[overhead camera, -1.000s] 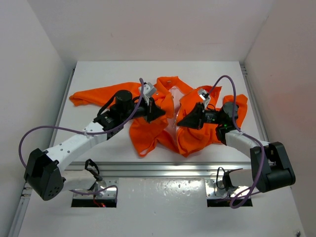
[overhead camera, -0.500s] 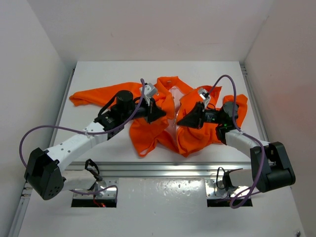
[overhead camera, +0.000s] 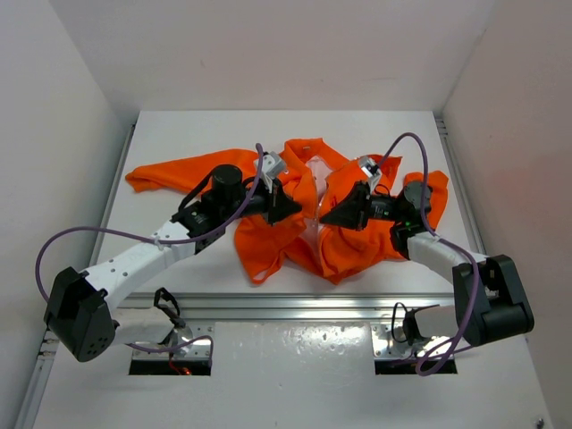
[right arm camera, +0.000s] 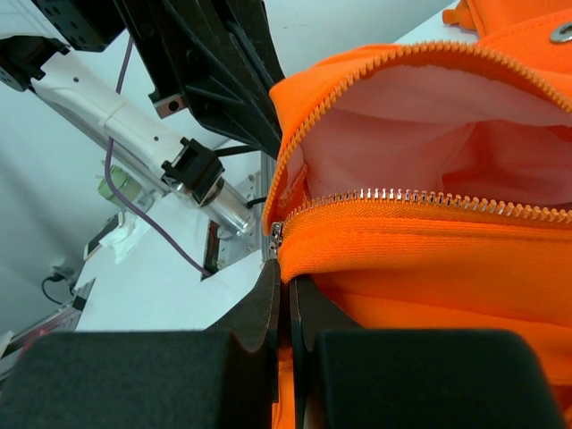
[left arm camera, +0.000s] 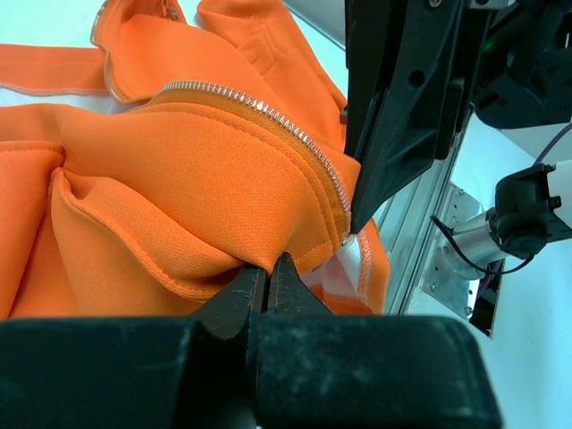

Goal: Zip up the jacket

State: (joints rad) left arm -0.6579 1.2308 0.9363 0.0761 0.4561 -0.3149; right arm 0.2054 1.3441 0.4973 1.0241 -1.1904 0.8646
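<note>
**Now: both claws pinched on the open jacket front**

The jacket point(overhead camera: 362, 246) is seen spread across the middle of the white worktop point(overhead camera: 223, 130). It lies crumpled, with one sleeve point(overhead camera: 165, 174) stretched out to the left and the collar point(overhead camera: 304, 147) at the far side. The front is lying open, and a pale strip is shown between the two orange panels.

The left claw point(overhead camera: 293, 210) is set at the inner edge of the left panel. In its wrist view the left claw point(left arm camera: 268, 270) is seen closed to a tight pinch, with a fold of the hemmed orange edge caught at the tips. The zipper point(left arm camera: 268, 112) is seen running along that edge as a row of light teeth, down toward the nip.

The right claw point(overhead camera: 325, 218) is set at the inner edge of the right panel, just beside the left one and facing it across the gap. In its own view the right claw point(right arm camera: 286, 279) is pressed shut on the jacket edge at the near end of the zipper point(right arm camera: 429, 198), where a small metal piece is visible. Whether that piece is the slider cannot be told. Pinkish-white lining point(right arm camera: 402, 125) is exposed between the two lines of teeth, which are not joined.
</note>
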